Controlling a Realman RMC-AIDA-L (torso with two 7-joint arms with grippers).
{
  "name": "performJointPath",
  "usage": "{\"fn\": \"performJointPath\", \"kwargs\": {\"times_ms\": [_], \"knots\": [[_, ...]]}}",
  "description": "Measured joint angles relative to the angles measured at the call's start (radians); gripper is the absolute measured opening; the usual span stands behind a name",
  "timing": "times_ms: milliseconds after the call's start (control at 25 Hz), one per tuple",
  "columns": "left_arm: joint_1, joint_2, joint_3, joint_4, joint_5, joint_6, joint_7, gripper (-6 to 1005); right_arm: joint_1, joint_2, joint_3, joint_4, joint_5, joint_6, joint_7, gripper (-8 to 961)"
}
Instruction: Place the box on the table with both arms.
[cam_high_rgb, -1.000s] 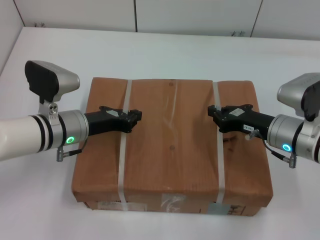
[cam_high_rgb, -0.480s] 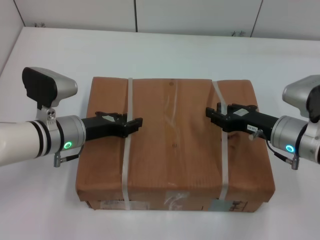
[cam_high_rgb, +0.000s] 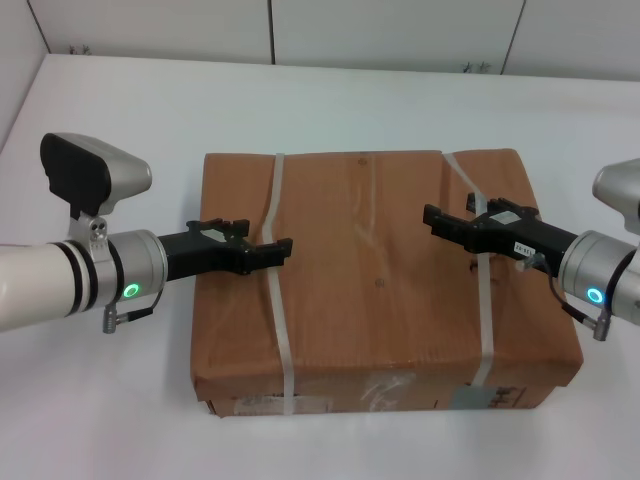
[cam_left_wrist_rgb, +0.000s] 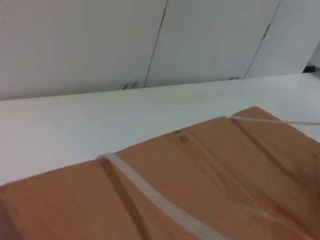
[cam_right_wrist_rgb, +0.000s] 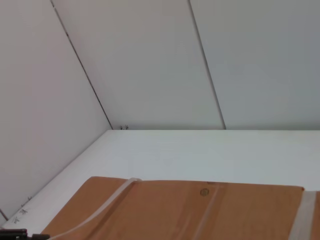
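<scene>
The large brown cardboard box (cam_high_rgb: 380, 290) lies flat on the white table (cam_high_rgb: 300, 100), with white labels and clear tape on its near side. Two pale straps cross it, the left strap (cam_high_rgb: 278, 320) and the right strap (cam_high_rgb: 484, 320). My left gripper (cam_high_rgb: 283, 246) reaches in from the left, over the box top, and crosses the left strap. My right gripper (cam_high_rgb: 432, 214) reaches in from the right, and the right strap runs across it. The box top and straps also show in the left wrist view (cam_left_wrist_rgb: 200, 190) and the right wrist view (cam_right_wrist_rgb: 200, 210).
White wall panels (cam_high_rgb: 400, 30) stand along the table's far edge. Another wall (cam_high_rgb: 15, 70) closes the left side. Bare tabletop lies beyond the box and to both sides of it.
The box has moved to the right and turned slightly. Both grippers have stayed at the straps, and the right arm has drawn back to the right.
</scene>
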Motion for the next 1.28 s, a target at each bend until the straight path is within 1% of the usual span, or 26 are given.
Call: {"fn": "performJointPath", "kwargs": {"times_ms": [120,200,360,640,760,1000,1200,1280], "knots": [[0.002,0.001,0.001,0.001,0.000,0.005,0.002,744,-0.007,0.000,0.001,0.000,0.001,0.002,0.002,837],[0.003,0.001,0.000,0.005,0.000,0.008,0.003,808,-0.010,0.000,0.002,-0.002,0.001,0.002,0.004,844],[0.006,0.001,-0.001,0.012,-0.001,0.008,0.003,808,-0.011,0.000,0.002,0.000,0.001,0.008,0.006,857],[0.005,-0.001,-0.002,0.012,-0.003,0.028,0.004,808,0.001,0.000,0.003,0.006,-0.004,0.124,0.042,856],[0.004,0.002,-0.003,0.012,-0.017,0.055,0.004,809,-0.003,0.000,0.002,0.007,-0.002,0.133,0.044,856],[0.023,0.008,-0.003,0.012,-0.064,0.119,0.032,809,-0.033,0.000,0.038,-0.005,0.002,0.098,0.040,856],[0.048,0.011,-0.003,0.052,-0.063,0.179,0.054,809,-0.112,0.000,0.072,-0.073,0.023,-0.029,-0.006,855],[0.072,0.017,-0.002,0.088,-0.061,0.228,0.056,809,-0.145,0.000,0.080,-0.099,0.040,-0.093,-0.038,855]]}}
